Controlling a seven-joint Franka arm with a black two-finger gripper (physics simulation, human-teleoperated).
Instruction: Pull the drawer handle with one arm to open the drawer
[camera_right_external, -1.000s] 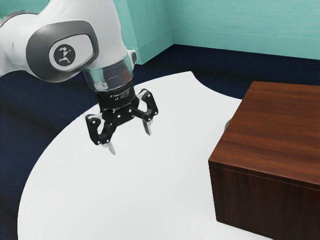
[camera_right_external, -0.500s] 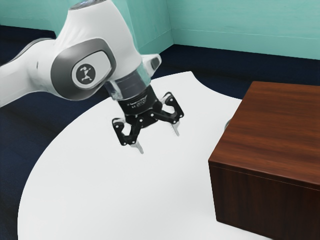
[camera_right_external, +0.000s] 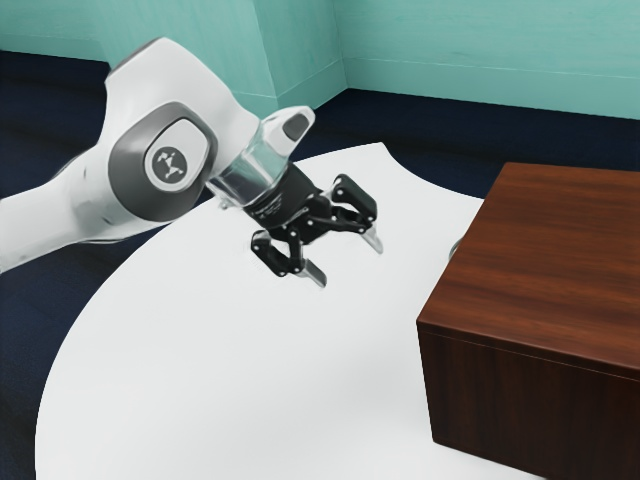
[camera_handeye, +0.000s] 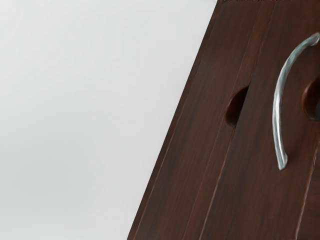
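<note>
A dark wooden drawer cabinet (camera_right_external: 545, 300) stands on the white table at the exterior view's right. Only a sliver of its curved metal handle (camera_right_external: 454, 247) peeks out at the cabinet's left face there. The wrist view looks at that face (camera_handeye: 220, 150) and the silver handle (camera_handeye: 280, 105) on it. My black gripper (camera_right_external: 345, 258) is open and empty above the table, tilted with its fingertips pointing toward the cabinet. It hangs well to the left of the handle, with a clear gap between them.
The white table (camera_right_external: 220, 380) has a curved edge toward the dark blue floor (camera_right_external: 60, 230). A teal wall (camera_right_external: 480, 40) runs behind the table.
My hand has moved to the exterior view's right, closer to the cabinet, and has tilted from pointing down to pointing toward the drawer face. The fingers stay open.
</note>
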